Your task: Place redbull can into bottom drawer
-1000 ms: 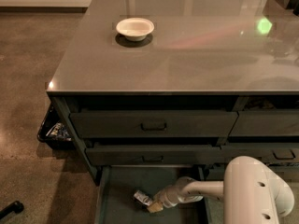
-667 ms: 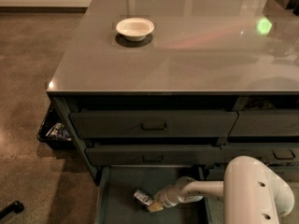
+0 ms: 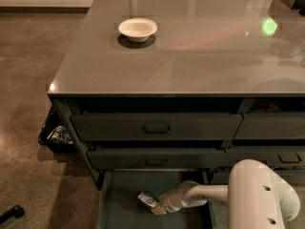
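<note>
The bottom drawer (image 3: 125,194) of the left stack is pulled out, showing its flat dark grey-green floor. The redbull can (image 3: 146,200), small and silver-blue, lies inside it near the middle, just above or on the floor. My gripper (image 3: 155,206) reaches down into the drawer from the right on a white arm, and its tip is at the can's right end. The arm's large white housing (image 3: 259,197) fills the lower right.
A white bowl (image 3: 137,28) sits on the grey glossy countertop (image 3: 190,56) at the back left. Two handled drawer fronts (image 3: 156,127) are above the open drawer. A dark bin of items (image 3: 56,133) stands on the floor at the cabinet's left.
</note>
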Available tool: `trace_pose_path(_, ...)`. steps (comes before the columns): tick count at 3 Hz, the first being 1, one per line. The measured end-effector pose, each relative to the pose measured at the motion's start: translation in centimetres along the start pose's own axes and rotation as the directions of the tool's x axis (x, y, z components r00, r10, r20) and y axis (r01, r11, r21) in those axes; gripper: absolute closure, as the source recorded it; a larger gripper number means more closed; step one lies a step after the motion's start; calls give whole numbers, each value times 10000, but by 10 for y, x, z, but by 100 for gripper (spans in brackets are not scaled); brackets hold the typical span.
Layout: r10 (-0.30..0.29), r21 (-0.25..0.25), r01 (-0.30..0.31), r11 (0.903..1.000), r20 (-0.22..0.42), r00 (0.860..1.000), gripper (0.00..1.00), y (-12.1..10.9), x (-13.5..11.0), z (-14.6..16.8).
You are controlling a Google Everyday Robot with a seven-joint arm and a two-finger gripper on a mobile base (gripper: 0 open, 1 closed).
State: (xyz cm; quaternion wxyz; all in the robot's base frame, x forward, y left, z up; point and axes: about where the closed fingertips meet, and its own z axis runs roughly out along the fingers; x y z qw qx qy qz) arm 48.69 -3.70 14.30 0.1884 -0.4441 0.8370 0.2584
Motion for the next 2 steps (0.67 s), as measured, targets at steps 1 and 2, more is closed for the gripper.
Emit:
trace_pose_path(1,0,0,0,10000,0,10000,12,0,0,0)
trace_pose_path(2,0,-1,0,10000,0,10000,0,0,0,0)
